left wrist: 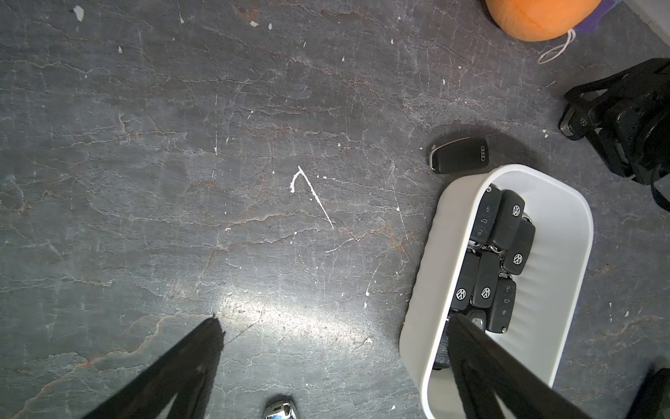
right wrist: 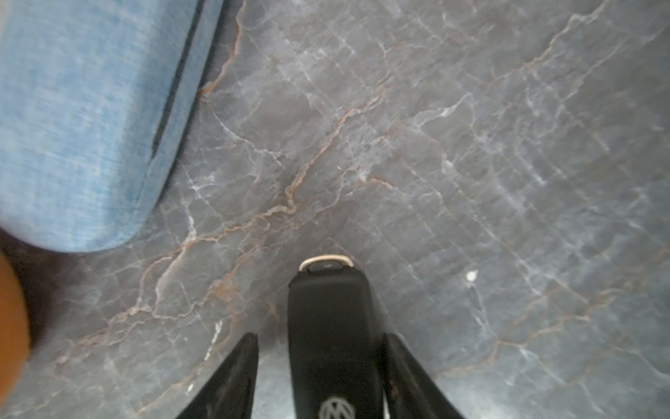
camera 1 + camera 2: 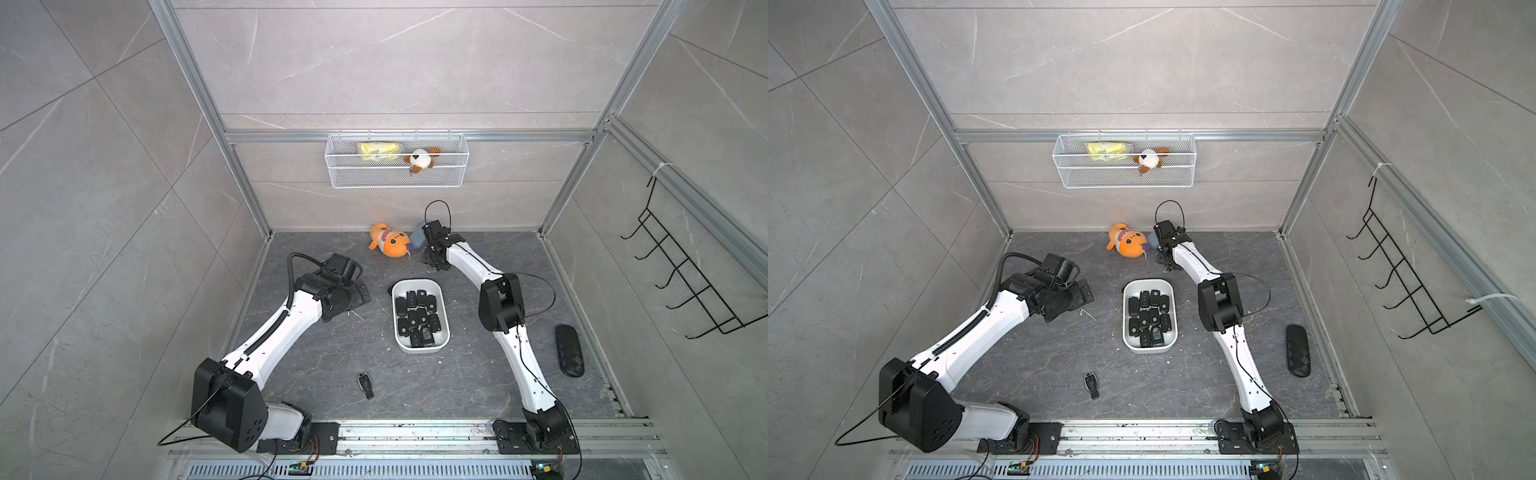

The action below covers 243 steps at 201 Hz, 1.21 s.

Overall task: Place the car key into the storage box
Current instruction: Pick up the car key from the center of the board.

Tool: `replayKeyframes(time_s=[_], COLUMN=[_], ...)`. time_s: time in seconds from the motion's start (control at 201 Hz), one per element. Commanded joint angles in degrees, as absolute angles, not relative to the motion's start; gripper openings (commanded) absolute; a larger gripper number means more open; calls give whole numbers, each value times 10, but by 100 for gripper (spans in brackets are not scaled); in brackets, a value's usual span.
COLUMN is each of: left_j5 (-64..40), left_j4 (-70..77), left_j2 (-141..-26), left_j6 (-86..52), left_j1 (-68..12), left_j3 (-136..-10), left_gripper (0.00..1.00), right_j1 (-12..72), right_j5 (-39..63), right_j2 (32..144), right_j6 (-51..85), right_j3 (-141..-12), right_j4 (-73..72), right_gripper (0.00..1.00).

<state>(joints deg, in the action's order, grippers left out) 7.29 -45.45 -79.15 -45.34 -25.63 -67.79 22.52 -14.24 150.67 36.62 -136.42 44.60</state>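
In both top views my right gripper (image 3: 435, 264) sits just past the far end of the storage box (image 3: 445, 320). Left wrist: left gripper (image 1: 333, 319) spread wide, empty, beside the box. Right wrist: jaws stand narrow round the car key (image 2: 331, 326) on the bench (image 2: 507, 181), with a gap on one side; grasp unfinished, I judge. Next: clamp, lift over the rim; blue case (image 2: 83, 119) lies close beyond.

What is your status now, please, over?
Left gripper open, beside storage box. Right gripper open astride car key, one finger not touching. Blue case close by, apart from key.
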Motion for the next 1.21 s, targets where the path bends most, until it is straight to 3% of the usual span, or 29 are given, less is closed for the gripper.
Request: replayKeyframes(time_s=[0.0, 0.224, 0.533, 1.204], left_j5=[64, 53, 21, -61], left_j4=[-464, -461, -437, -384], left_j2=[-773, -769, -741, -736], left_j6=[-439, -439, -440, -437], left_j1=[-252, -252, -252, -253], left_j3=[-679, -676, -650, -613], left_gripper=[100, 100, 100, 100], right_j1=[225, 225, 228, 301], right_j5=[-145, -157, -152, -109], right_j2=[1529, 1542, 1449, 1063], right_j6=[348, 325, 298, 262], right_j3=[-1367, -1404, -1344, -887], right_j4=[505, 545, 518, 361], right_gripper=[47, 31, 31, 32])
